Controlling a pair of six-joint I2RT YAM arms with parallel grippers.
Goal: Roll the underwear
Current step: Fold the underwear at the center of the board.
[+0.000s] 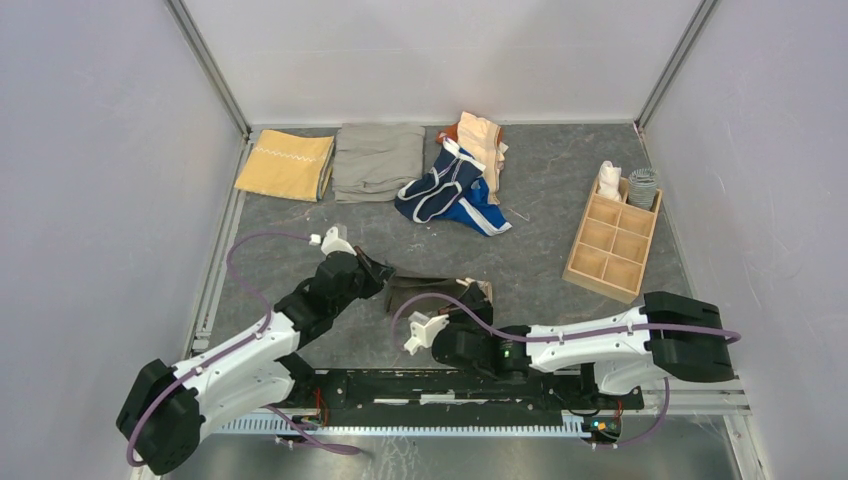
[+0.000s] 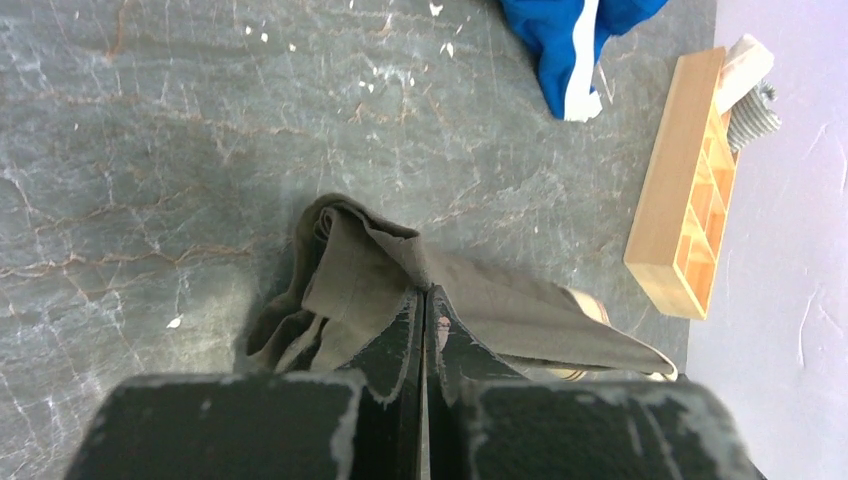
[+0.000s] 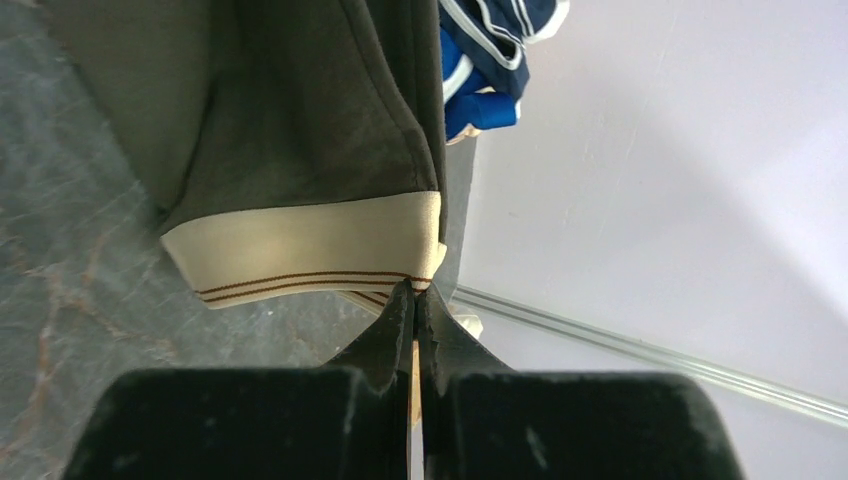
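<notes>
Left tool (image 2: pixel 425 297) clamps the dark briefs (image 2: pixel 360 265) at the bunched end, right tool (image 3: pixel 415 292) at the tan waistband (image 3: pixel 300 250) corner — thin holds a tug could slip.

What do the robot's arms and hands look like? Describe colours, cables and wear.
Both the left arm and right arm have white links with black joint housings, and a purple cable loops along each. The left hand and right hand are black, two flat fingers each, their edges scuffed pale.
</notes>
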